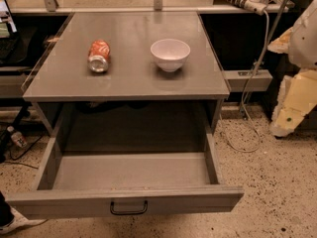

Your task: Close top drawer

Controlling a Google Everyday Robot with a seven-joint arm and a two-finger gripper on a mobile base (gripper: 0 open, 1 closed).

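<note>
The top drawer of a grey metal cabinet is pulled far out toward me. Its flat front carries a small black wire handle at the centre, and its inside is bare. The lower drawers are hidden beneath it. My arm shows at the right edge as white and cream parts. The gripper hangs there over the floor, well to the right of the drawer and apart from it.
On the cabinet top a red soda can lies on its side and a white bowl stands upright. A white cable hangs down right of the cabinet. A small bottle lies on the floor at left.
</note>
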